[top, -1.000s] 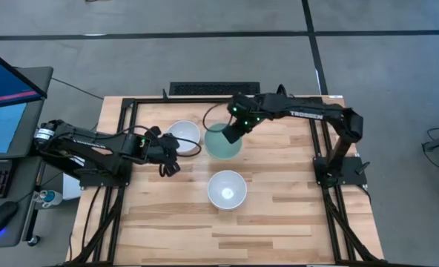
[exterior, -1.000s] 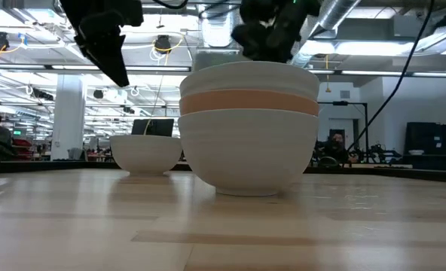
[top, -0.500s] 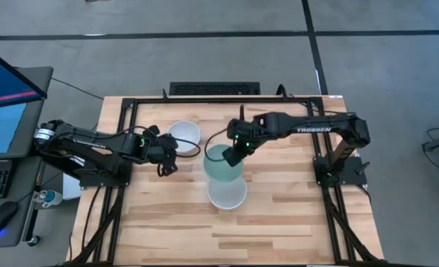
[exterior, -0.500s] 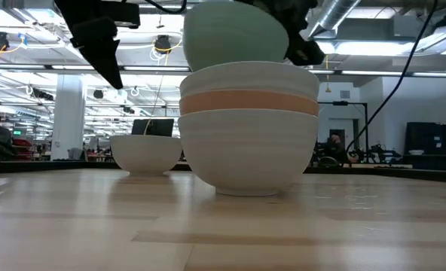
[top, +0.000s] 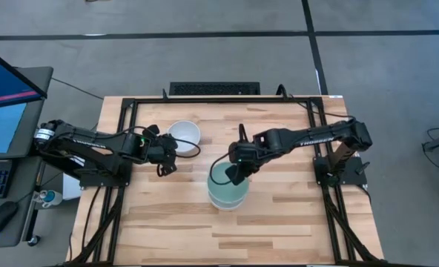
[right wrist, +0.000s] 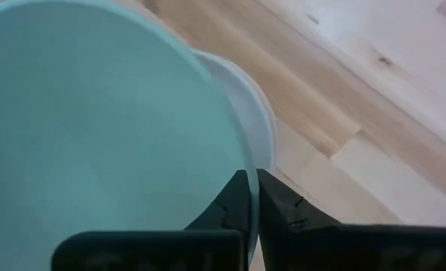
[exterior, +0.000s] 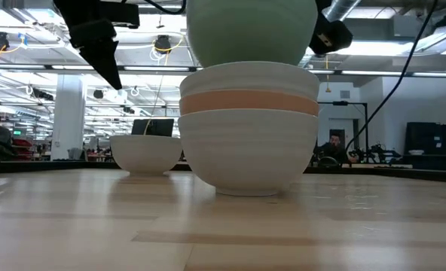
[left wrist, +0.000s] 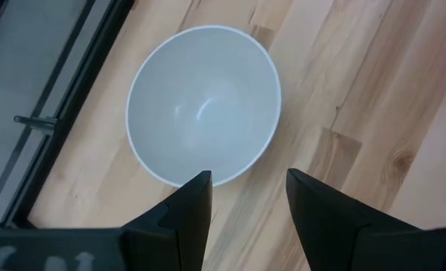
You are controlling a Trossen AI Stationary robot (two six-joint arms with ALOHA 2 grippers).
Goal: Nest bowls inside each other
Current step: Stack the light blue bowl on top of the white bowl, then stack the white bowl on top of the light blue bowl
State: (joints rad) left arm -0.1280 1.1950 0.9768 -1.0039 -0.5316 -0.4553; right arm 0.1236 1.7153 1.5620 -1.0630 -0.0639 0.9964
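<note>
My right gripper [top: 235, 176] is shut on the mint green bowl [top: 225, 188] and holds it right over the stack. In the low view the mint bowl [exterior: 249, 30] shows above a white bowl [exterior: 249, 77], an orange bowl [exterior: 249, 102] and a bottom white bowl [exterior: 249, 154], nested and standing on the table. Whether the mint bowl touches the stack, I cannot tell. Another white bowl [top: 184, 133] stands alone on its base at the far left. My left gripper [left wrist: 245, 196] hovers open beside this bowl [left wrist: 203, 105], on its near side. My right gripper pinches the mint bowl's rim [right wrist: 234, 143] on its right side, one finger inside the bowl and one outside. The fingers come from above, slanting from the table's right. The bowl sits about upright, mouth up, its bottom at the level of the stack's top rim [exterior: 249, 66].
A black frame [top: 123, 111] runs along the table's edges. A floor grille [top: 214, 88] lies beyond the far edge and a monitor [top: 4, 96] stands off to the left. Bare wood lies at the near side and to the right of the stack.
My right gripper has carried the mint bowl from the table's far middle toward the near edge, until it came over the stack of three bowls. The lone white bowl has stayed in place.
</note>
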